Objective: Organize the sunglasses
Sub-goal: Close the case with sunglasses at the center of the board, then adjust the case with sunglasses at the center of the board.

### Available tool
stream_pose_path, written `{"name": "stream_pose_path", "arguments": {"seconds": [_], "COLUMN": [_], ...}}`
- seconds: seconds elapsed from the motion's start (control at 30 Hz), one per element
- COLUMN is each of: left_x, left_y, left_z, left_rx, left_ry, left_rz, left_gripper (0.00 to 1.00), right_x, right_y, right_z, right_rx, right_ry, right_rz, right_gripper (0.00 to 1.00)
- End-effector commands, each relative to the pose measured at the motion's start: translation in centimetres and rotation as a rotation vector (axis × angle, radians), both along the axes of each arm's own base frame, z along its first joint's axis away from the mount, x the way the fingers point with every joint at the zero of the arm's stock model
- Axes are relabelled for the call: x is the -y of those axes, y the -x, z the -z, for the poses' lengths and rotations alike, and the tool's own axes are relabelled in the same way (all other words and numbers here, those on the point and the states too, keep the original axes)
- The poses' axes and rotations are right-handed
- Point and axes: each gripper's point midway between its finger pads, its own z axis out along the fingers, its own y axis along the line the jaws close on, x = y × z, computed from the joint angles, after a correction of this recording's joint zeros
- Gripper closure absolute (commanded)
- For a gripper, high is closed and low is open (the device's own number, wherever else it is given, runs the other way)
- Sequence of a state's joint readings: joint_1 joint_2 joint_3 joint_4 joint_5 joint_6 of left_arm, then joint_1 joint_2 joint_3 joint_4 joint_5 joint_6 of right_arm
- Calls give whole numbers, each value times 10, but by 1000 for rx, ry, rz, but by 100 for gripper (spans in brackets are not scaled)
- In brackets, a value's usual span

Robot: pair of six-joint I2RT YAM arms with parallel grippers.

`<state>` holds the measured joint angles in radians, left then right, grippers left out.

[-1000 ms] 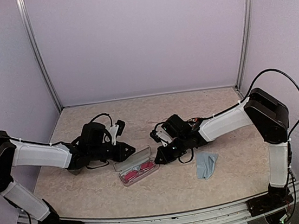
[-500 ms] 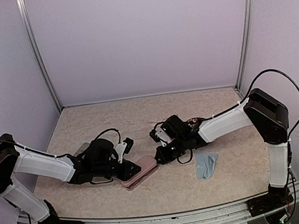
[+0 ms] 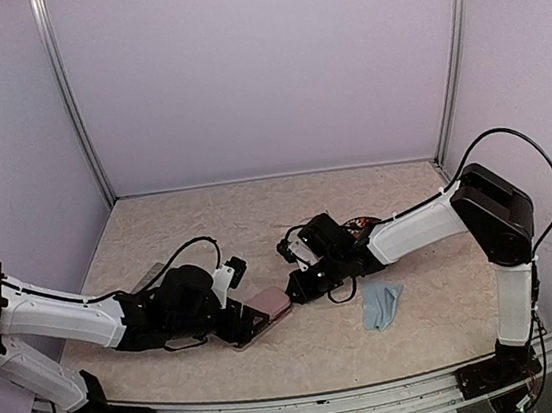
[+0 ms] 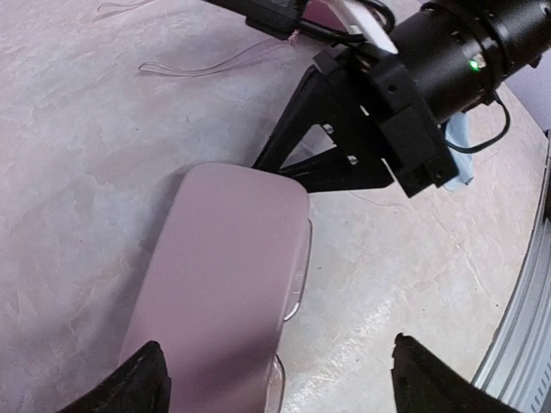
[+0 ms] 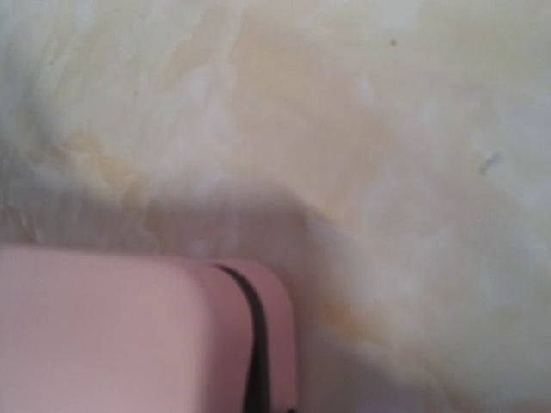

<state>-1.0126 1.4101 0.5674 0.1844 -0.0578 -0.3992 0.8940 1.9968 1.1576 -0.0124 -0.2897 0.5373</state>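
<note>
Left gripper (image 4: 280, 366) fingers spread wide, not fully closed oblong pink case (image 4: 215, 284) between them, ungripped. Right gripper (image 3: 292, 290) at case's far end, beyond left fingertips; its opening unclear, possibly narrow.

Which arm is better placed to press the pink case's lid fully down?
Left. Its open tool hangs over the pink case, with a finger on each side of the lid. The right tool sits low at the case's far end, not above it.

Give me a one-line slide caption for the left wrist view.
Left pincer open astride the pink case, right pincer at its far end, on a marbled table.
</note>
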Motion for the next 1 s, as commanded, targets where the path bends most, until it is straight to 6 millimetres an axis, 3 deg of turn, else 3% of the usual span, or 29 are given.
{"name": "stream_pose_path", "arguments": {"seconds": [0.0, 0.07, 0.33, 0.67, 0.87, 0.97], "left_x": [-11, -13, -27, -25, -29, -28], "left_y": [8, 11, 4, 0, -5, -6], "left_z": [-1, 8, 54, 67, 61, 56], "left_rx": [49, 49, 67, -13, -48, -57], "left_ry": [-75, -124, -396, -403, -347, -297], "left_rz": [-46, -32, -12, -2, -16, -18], "left_gripper": [5, 1, 1, 2, 14, 27], "right_x": [4, 3, 1, 0, -1, -2], "right_y": [8, 8, 9, 10, 9, 10], "right_z": [-1, -1, 0, -1, 0, 2], "right_rx": [-6, -5, -12, -15, -18, -20], "right_ry": [11, 12, 7, -2, -6, -7], "right_rz": [-15, -17, -27, -31, -35, -38], "right_gripper": [93, 93, 93, 93, 93, 93]}}
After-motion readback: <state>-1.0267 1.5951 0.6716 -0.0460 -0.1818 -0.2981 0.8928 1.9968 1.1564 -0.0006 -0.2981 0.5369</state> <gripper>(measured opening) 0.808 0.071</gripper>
